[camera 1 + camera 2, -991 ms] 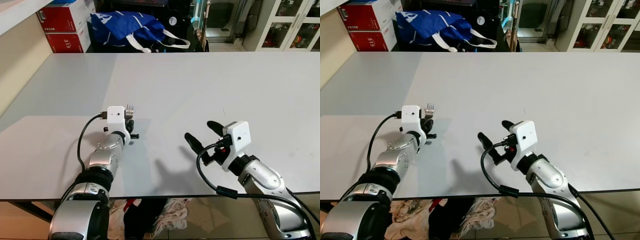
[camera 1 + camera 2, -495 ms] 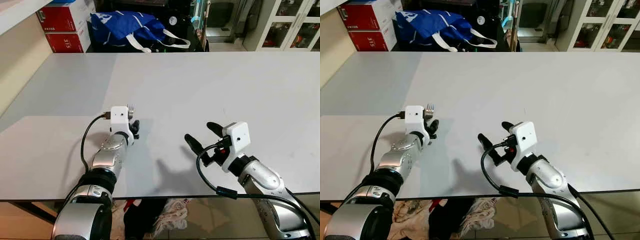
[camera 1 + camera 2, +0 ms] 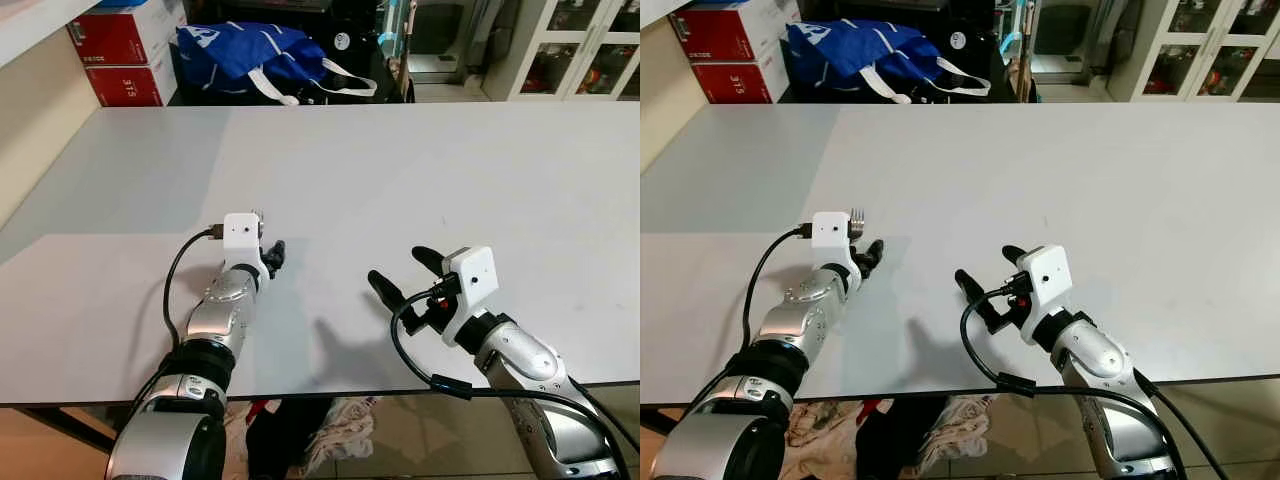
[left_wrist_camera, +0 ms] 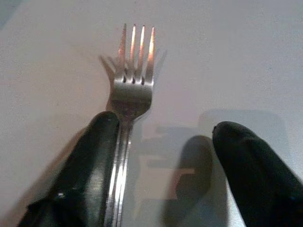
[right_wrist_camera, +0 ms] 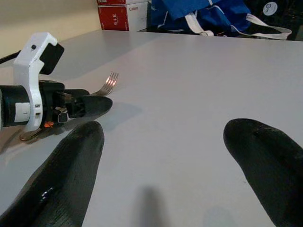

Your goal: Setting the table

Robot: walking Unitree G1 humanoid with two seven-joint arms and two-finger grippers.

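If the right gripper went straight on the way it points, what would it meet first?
Probably nothing at first: bare table lies ahead of the right gripper. The left gripper and fork sit off to one side; depth is unclear.

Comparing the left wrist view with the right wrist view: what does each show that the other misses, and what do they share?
The left wrist view alone shows the fork's four tines close up, its handle lying against one finger of the open left gripper. The right wrist view alone shows the left gripper from outside with its white camera housing, the open right gripper's two fingers, plus the blue bag and red boxes beyond the table. Both share the fork on the table.
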